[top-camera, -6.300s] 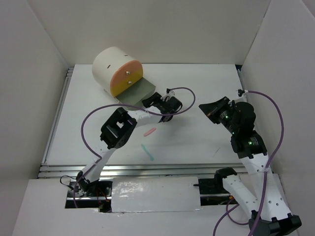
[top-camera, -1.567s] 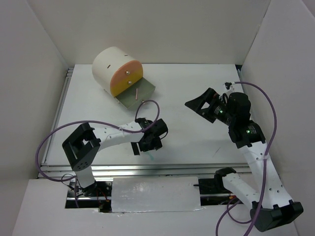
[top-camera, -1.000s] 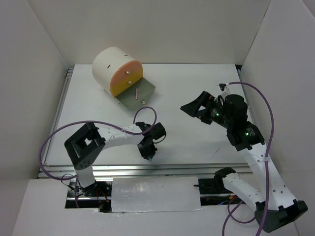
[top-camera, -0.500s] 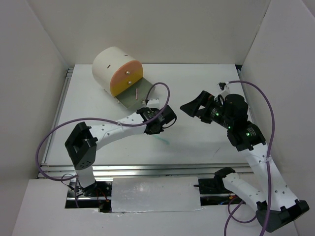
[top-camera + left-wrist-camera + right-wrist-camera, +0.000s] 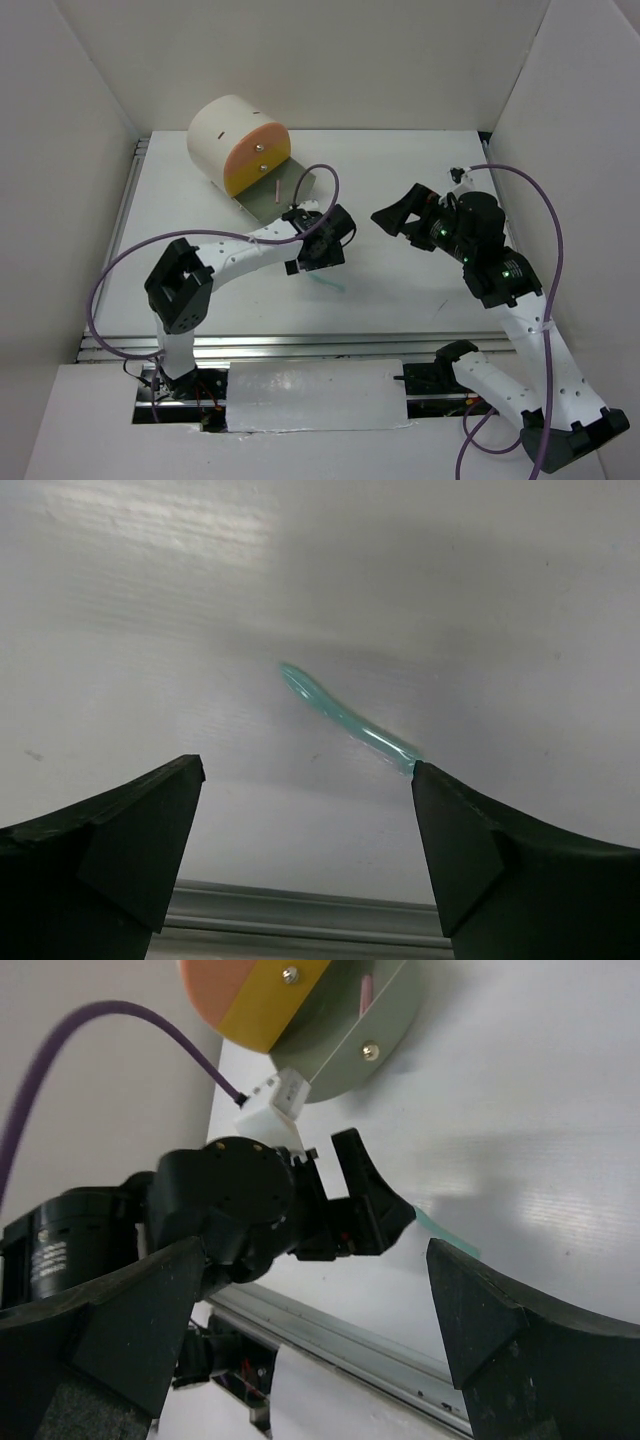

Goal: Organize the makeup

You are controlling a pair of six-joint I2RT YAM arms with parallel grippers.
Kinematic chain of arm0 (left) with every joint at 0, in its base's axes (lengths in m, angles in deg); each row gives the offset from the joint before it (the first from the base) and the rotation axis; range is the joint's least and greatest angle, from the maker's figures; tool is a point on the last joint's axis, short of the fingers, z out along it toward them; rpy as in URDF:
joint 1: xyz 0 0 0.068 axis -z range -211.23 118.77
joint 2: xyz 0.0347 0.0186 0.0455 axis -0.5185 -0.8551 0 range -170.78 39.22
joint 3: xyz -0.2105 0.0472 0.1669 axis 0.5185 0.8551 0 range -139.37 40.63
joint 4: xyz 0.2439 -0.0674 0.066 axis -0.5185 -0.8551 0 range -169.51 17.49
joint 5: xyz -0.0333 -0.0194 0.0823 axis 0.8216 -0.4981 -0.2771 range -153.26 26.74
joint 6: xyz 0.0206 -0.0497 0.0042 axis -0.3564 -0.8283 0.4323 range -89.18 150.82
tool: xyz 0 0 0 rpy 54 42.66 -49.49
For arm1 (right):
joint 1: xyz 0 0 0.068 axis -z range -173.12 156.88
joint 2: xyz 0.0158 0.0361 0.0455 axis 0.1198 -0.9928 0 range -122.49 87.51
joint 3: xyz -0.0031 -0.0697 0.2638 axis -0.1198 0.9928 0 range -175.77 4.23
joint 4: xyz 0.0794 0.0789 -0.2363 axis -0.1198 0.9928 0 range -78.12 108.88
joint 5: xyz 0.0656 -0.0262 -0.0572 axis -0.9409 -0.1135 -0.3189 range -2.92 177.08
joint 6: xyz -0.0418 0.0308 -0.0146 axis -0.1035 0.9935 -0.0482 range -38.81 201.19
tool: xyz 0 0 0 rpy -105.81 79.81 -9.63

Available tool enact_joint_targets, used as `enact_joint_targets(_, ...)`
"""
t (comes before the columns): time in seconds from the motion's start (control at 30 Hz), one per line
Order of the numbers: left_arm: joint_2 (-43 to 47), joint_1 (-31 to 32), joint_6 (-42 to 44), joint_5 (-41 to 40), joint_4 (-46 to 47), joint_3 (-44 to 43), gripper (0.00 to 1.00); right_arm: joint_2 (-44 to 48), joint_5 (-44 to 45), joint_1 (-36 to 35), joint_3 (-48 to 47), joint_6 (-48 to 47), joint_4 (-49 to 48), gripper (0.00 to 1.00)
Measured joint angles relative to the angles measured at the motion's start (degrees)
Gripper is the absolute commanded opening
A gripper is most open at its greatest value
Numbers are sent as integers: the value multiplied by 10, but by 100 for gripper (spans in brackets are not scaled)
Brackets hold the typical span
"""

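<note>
Nearby, teal stick (image 5: 345, 720) on table (image 5: 400, 170), left jaws spread above, cream box (image 5: 225, 130) beyond

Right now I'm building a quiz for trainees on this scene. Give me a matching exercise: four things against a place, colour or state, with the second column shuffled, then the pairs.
1. teal stick
2. pink stick
3. left gripper
4. cylindrical box

A. on the grey tray
B. cream with an orange front
C. open, holding nothing
D. lying flat on the bare table

Pairs: 1-D, 2-A, 3-C, 4-B
</note>
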State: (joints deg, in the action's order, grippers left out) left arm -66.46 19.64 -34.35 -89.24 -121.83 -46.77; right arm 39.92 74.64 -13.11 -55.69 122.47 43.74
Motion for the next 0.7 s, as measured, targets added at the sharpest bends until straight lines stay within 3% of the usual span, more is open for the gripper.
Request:
enact_joint_targets(0.2,-55,0,-113,89,7,-3,99,2,48,0,-10,0,24,100)
enact_joint_targets(0.47,-145,0,-238,137,-30,-75,99,25,67,0,-10,-1,35,100)
enact_joint_targets(0.63,-167,-1,-274,155,-33,-70,90,35,77,-10,-11,-8,36,100)
enact_joint_targets(0.7,-165,-2,-284,159,-36,-63,77,35,85,-19,-15,-14,37,100)
